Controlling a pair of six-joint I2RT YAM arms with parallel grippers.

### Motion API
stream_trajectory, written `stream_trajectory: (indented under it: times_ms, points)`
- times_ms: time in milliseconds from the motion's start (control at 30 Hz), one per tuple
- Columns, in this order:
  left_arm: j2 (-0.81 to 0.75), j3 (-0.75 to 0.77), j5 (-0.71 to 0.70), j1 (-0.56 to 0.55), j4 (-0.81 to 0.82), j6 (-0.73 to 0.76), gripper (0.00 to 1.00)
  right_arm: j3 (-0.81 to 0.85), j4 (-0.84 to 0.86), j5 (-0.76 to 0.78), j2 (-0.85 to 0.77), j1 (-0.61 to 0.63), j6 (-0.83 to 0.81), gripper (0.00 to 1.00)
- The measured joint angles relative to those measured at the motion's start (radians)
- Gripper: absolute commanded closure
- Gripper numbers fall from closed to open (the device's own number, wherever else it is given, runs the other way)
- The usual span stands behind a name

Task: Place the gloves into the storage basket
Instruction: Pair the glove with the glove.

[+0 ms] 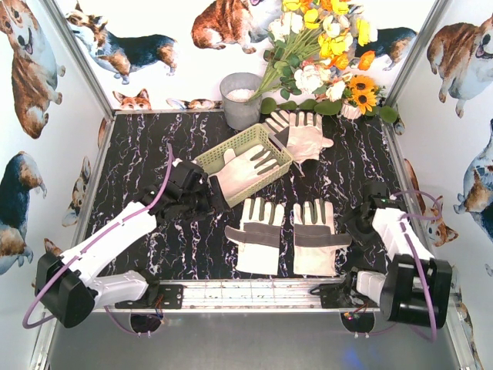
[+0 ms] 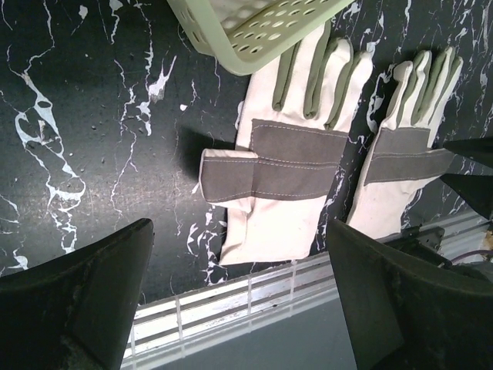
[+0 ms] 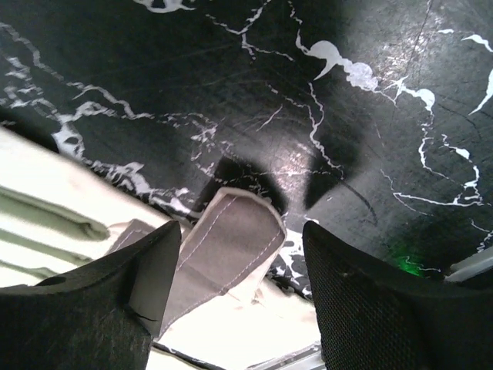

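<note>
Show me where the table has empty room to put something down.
Bare table lies at the back left, between the wall, the bucket and the basket. Another patch sits at the right, between the far gloves and the right arm. The middle is crowded with the near gloves.

One glove [image 1: 248, 171] lies partly in the basket [image 1: 233, 149]; a second glove [image 1: 258, 235] lies flat nearby.
</note>
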Motion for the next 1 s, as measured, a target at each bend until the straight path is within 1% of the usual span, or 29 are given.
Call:
stream_trajectory:
  times_ms: [67,200,367,600,667,867,933,1000]
  points:
    - [-0.006,0.000,0.000,0.000,-0.007,0.000,0.12,-0.010,0.024,0.000,0.035,-0.004,0.005,0.35]
    - [-0.014,0.000,0.001,0.000,-0.013,0.000,0.12,-0.016,0.045,0.000,0.084,-0.008,0.003,0.47]
    - [-0.018,0.000,0.001,0.000,-0.015,0.004,0.12,-0.014,0.041,-0.002,0.095,-0.012,-0.018,0.72]
    - [-0.007,0.006,0.007,0.000,-0.015,0.011,0.12,-0.006,0.017,-0.029,0.084,-0.014,-0.061,0.98]
    - [0.003,0.019,0.012,0.000,-0.014,0.014,0.12,0.020,-0.021,-0.047,0.056,-0.014,-0.076,1.00]
    - [0.043,0.061,0.043,-0.004,0.016,0.023,0.13,0.183,-0.112,-0.098,-0.068,0.003,-0.109,1.00]
    - [0.056,0.066,0.062,-0.011,0.040,0.023,0.13,0.241,-0.139,-0.099,-0.077,0.046,-0.111,1.00]
    - [0.068,0.067,0.083,-0.019,0.069,0.021,0.13,0.290,-0.164,-0.090,-0.064,0.122,-0.107,1.00]
